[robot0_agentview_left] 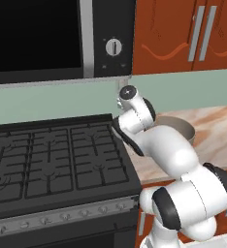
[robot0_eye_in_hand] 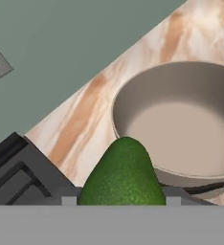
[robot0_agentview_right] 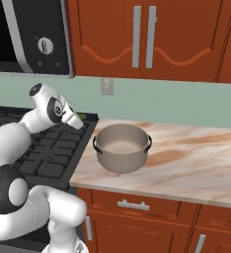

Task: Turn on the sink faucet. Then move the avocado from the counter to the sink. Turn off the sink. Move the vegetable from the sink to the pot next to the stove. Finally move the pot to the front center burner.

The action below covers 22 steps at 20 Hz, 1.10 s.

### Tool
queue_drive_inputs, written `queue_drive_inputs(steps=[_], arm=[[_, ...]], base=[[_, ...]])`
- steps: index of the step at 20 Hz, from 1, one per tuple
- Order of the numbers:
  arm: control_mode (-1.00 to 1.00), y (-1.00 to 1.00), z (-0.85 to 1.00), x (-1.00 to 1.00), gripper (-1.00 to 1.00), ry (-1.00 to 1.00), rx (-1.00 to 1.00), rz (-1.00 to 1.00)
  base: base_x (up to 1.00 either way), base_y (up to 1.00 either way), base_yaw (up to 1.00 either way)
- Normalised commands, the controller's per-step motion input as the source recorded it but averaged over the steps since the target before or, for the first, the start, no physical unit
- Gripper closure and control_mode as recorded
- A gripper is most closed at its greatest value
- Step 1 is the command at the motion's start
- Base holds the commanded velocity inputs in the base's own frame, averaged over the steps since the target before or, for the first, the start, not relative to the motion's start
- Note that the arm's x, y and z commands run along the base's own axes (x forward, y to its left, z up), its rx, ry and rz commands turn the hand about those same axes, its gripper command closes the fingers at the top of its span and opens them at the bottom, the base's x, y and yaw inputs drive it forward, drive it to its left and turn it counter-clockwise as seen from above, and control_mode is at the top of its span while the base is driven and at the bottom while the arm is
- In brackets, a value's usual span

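The avocado (robot0_eye_in_hand: 122, 174) sits clamped between the gripper's (robot0_eye_in_hand: 118, 198) two dark fingers, its rounded green body rising just ahead of the fingertips in the hand view. It hangs in the air over the left end of the counter (robot0_agentview_right: 196, 168), close to the near rim of the pot (robot0_agentview_right: 121, 147) and not yet inside it. In the right base view a sliver of the green fruit (robot0_agentview_right: 77, 121) pokes out from under the white wrist, above the seam where the stove (robot0_agentview_right: 53, 153) meets the marbled stone.

The pot stands on the counter just beside the stove's right edge, upright, with its short dark side handles showing and nothing inside its pale hollow. In the left base view its rim (robot0_agentview_left: 181, 127) peeks out behind the arm, which rises from the lower right and bends over the stove's right-hand corner.

The stove's black grates (robot0_agentview_left: 47, 155) are bare, with the row of knobs along the front edge. A microwave (robot0_agentview_left: 57, 38) with a round dial hangs above the stove, reddish-brown wall cabinets (robot0_agentview_right: 152, 37) run above the counter, and a small wall outlet (robot0_agentview_right: 106, 86) sits on the pale green backsplash behind the pot.
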Motion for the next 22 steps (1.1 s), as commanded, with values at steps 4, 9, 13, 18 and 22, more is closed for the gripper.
queue_drive_inputs(steps=[4, 9, 13, 18, 22], arm=[[-1.00, -0.81, -0.01, -0.20, 1.00, 0.00, 0.09, 0.00], [-1.00, -0.83, -0.08, -0.08, 1.00, 0.03, 0.13, 0.00], [-1.00, -0.78, -0.16, 0.06, 1.00, 0.10, 0.14, 0.00], [-1.00, -0.63, -0.17, 0.23, 1.00, 0.06, 0.13, 0.00], [-1.00, -0.44, -0.31, 0.24, 1.00, 0.03, 0.10, 0.00]], base=[[0.00, 0.00, 0.00], [0.00, 0.00, 0.00], [0.00, 0.00, 0.00], [0.00, 0.00, 0.00], [0.00, 0.00, 0.00]])
